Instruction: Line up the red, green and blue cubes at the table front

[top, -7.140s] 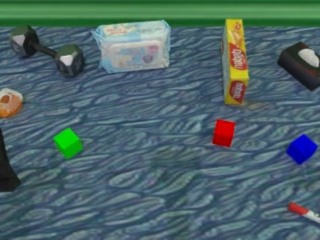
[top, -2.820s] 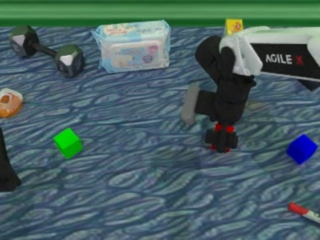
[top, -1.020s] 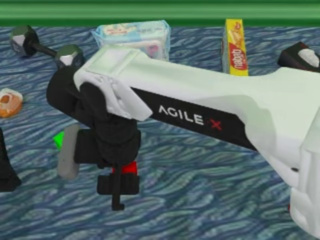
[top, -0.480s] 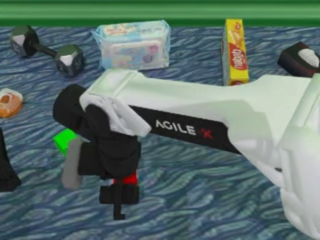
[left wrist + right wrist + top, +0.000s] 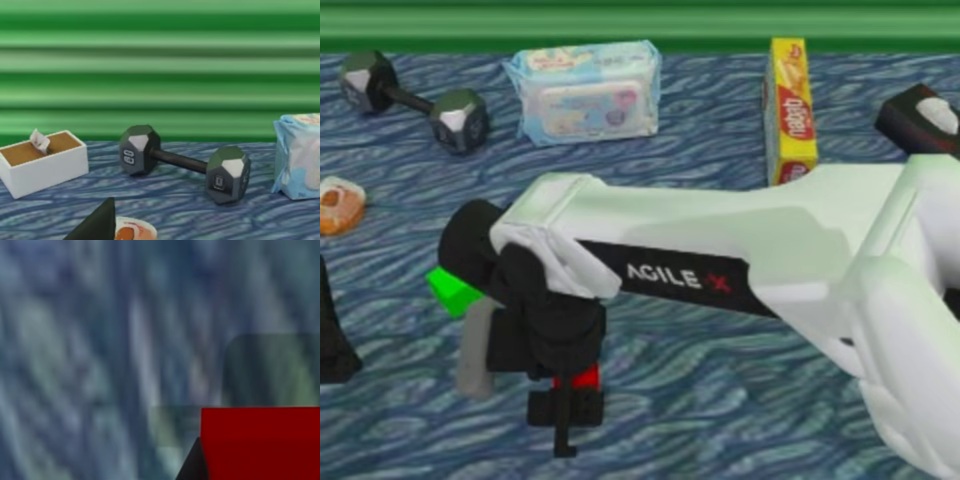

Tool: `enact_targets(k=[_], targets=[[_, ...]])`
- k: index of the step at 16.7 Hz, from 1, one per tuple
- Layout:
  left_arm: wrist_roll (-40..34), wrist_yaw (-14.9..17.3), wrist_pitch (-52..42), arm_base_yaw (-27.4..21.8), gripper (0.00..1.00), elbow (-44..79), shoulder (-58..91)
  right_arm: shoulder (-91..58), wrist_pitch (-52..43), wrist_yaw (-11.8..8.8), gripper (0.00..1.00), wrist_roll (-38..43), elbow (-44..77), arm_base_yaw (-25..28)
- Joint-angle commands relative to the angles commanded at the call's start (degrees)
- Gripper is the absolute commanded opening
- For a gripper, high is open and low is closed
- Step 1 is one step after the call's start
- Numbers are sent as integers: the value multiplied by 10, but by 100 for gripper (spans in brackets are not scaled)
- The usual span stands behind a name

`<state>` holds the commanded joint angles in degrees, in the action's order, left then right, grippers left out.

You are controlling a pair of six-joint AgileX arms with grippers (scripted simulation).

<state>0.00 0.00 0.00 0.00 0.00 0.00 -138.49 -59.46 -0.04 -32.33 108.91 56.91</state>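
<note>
As the right gripper [image 5: 567, 400] descends, red cube [image 5: 584, 377] nearer front, green cube [image 5: 448, 288] unmoved.

My right arm [image 5: 740, 240] is white with a black panel lettered in white and a red mark, and its gripper [image 5: 566, 405] is black. The cube [image 5: 582, 377] in it is bright red; another cube [image 5: 448, 290] is bright green. The table [image 5: 700, 160] shows blue-grey ripples, edged by a green striped band [image 5: 640, 25].
</note>
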Motion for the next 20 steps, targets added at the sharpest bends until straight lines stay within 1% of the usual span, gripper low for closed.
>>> enact_targets(k=[12, 13, 20], targets=[[0, 0, 0, 0, 100, 0, 0, 0, 0, 0, 98, 0, 0, 0], [0, 0, 0, 0, 100, 0, 0, 0, 0, 0, 100, 0, 0, 0], [0, 0, 0, 0, 100, 0, 0, 0, 0, 0, 100, 0, 0, 0]])
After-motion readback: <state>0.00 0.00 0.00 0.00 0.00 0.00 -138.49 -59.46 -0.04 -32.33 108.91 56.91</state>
